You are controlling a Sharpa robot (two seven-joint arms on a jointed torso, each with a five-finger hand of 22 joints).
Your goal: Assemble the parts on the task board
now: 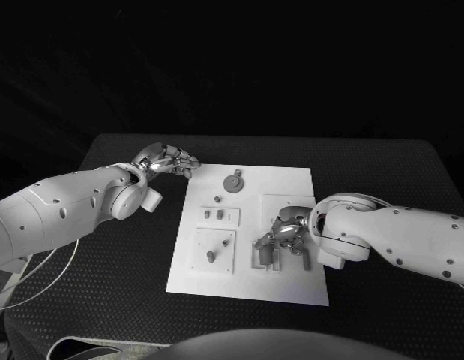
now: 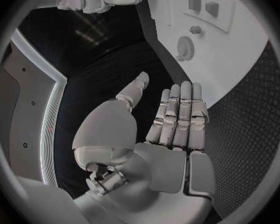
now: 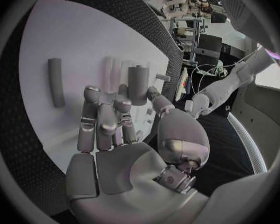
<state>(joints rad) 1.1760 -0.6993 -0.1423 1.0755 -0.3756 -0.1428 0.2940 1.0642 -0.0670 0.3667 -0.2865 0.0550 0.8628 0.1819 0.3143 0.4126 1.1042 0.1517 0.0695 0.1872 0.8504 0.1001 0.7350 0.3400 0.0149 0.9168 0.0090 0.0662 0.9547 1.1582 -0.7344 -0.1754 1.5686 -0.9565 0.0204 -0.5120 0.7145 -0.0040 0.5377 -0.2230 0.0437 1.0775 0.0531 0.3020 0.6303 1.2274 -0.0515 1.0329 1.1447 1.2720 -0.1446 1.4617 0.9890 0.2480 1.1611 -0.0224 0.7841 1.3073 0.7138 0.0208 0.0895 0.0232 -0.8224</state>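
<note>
1. The left hand (image 1: 168,160) hovers over the black table (image 1: 405,195) just off the far left corner of the task board (image 1: 285,184). In the left wrist view its fingers (image 2: 180,115) lie straight and side by side, the thumb apart, and nothing sits in the palm: it is released.
2. The right hand (image 1: 282,234) is over the near right part of the board. In the right wrist view its fingers (image 3: 102,119) reach toward a sideways grey peg (image 3: 137,84); the thumb tip lies just beside the peg, but I cannot tell whether the peg is actually pinched.
3. The head view lays out the whole white board: a round toothed part (image 1: 233,181) near the far edge, two small blocks (image 1: 214,215) left of centre, and a short peg (image 1: 210,256) on a raised square plate.
4. The right wrist view adds a flat grey bar (image 3: 55,82) lying on the board, well apart from the sideways peg.
5. The left wrist view shows the toothed part (image 2: 185,48) as a disc with a ribbed rim, and the table's dotted, woven-looking surface.
</note>
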